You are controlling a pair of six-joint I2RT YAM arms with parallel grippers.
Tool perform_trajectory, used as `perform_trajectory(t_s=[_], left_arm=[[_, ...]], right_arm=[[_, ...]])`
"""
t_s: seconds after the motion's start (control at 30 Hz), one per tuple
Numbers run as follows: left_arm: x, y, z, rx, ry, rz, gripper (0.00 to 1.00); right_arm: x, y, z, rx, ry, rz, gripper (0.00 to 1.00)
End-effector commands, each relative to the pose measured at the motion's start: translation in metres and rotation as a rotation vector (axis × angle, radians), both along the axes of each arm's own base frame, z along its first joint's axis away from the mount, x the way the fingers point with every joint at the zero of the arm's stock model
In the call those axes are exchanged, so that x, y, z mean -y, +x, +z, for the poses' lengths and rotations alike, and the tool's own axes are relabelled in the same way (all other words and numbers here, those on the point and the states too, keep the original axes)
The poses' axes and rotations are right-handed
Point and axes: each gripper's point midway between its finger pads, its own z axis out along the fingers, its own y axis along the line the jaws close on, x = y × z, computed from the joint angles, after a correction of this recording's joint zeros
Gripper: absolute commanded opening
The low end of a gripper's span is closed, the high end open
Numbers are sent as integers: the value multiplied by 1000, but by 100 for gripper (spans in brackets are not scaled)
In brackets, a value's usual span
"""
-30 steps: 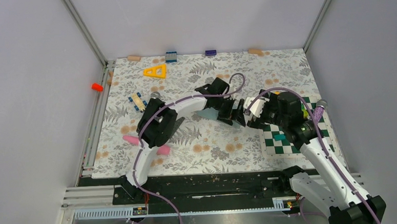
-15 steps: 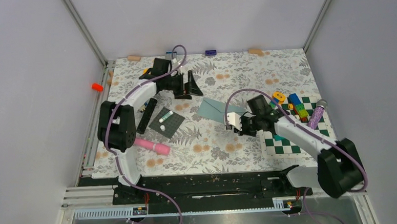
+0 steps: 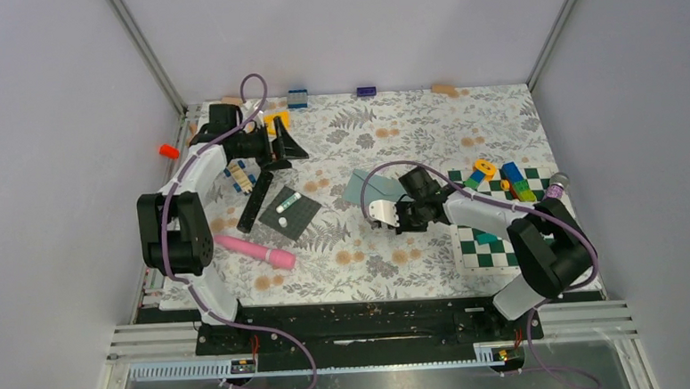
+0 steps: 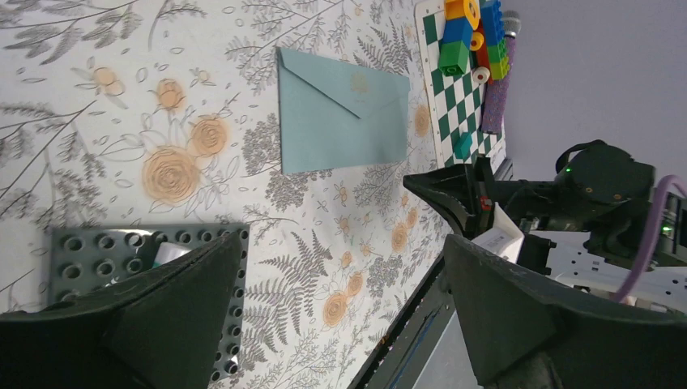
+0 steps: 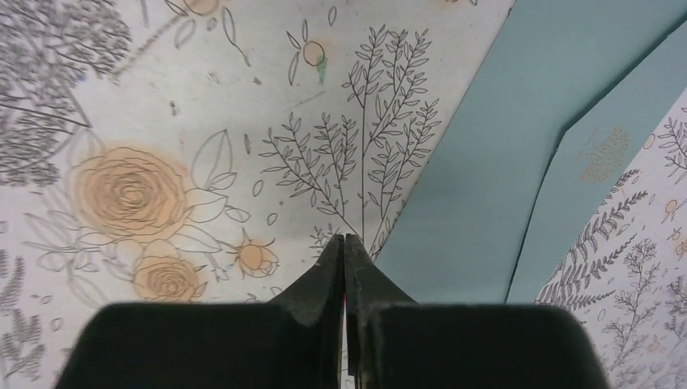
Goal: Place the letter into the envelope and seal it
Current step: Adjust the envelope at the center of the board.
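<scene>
The teal-grey envelope point(image 3: 360, 187) lies flat on the floral table with its triangular flap down; the left wrist view shows it whole point(image 4: 340, 121). My right gripper point(image 3: 389, 219) hangs over the envelope's near edge and is shut with nothing between its fingers. In the right wrist view its tips point(image 5: 344, 241) sit just left of the envelope's edge point(image 5: 518, 154). My left gripper point(image 3: 287, 148) is far back on the left, wide open and empty point(image 4: 348, 324). The letter is out of view.
A dark grey studded mat point(image 3: 291, 213) with a small white piece, a black bar point(image 3: 257, 195) and a pink object point(image 3: 253, 251) lie left of centre. A checkered board point(image 3: 504, 244) with coloured blocks point(image 3: 512, 181) is at the right. Small blocks line the back edge.
The left arm swung from the centre to the back left, staying open. The right arm moved left along the envelope's near edge and its jaws closed. The envelope and grey mat came more fully into view.
</scene>
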Motion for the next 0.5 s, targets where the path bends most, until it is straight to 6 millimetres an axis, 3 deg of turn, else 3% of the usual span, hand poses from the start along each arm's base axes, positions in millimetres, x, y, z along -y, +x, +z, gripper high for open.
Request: perform_trajectory(t_s=[0.0,0.17,0.47], left_arm=[[-11,-6,12,34,-61,-3,99],[-25,-2,15,30,-92,36,99],[-25,-3,16,31,-118,45,99]], right_arm=[[8,23,-7,108,-107,23,0],[19,33,-18,163,-185,38,0],[40,48,-29,255,-319,62,0]])
